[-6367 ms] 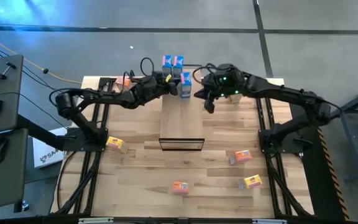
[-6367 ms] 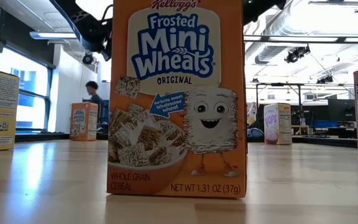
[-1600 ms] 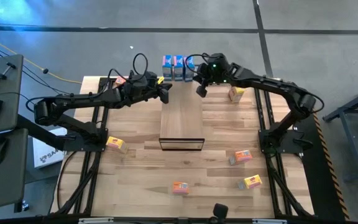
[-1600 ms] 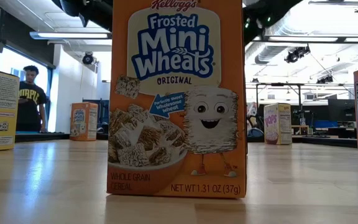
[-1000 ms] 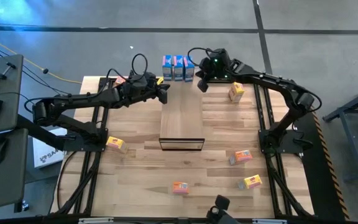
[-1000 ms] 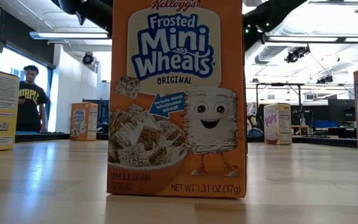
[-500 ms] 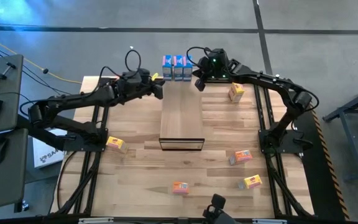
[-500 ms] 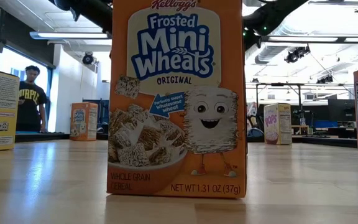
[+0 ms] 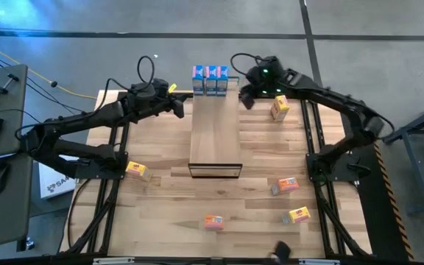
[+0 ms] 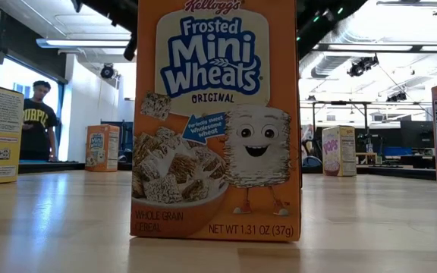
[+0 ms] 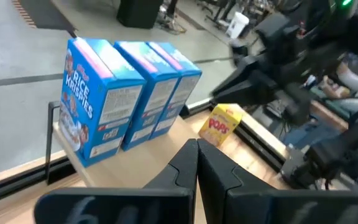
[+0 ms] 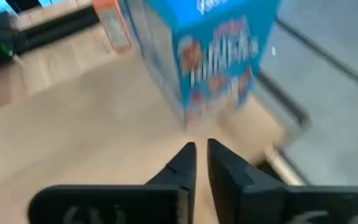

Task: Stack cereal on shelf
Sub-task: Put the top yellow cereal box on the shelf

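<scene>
Three blue cereal boxes (image 9: 210, 79) stand upright side by side on the far end of the long wooden shelf (image 9: 214, 140); the left wrist view shows them too (image 11: 129, 93). My left gripper (image 9: 179, 109) hovers shut, left of the shelf's far end, holding nothing. My right gripper (image 9: 245, 99) hovers right of the blue boxes, its fingers (image 12: 201, 155) a narrow gap apart and empty. A yellow cereal box (image 9: 278, 109) stands on the table just right of it.
More cereal boxes stand on the tabletop: yellow (image 9: 138, 171) at the left, orange (image 9: 287, 185) and yellow (image 9: 299, 215) at the right, orange (image 9: 213, 221) near the front edge. This last one fills the low view (image 10: 215, 121). A person (image 10: 36, 121) stands beyond the table.
My left gripper has drawn back from the shelf's far end toward the table's left edge and risen a little. My right gripper has pulled away from the blue boxes toward the right. The three blue boxes stay in place on the shelf.
</scene>
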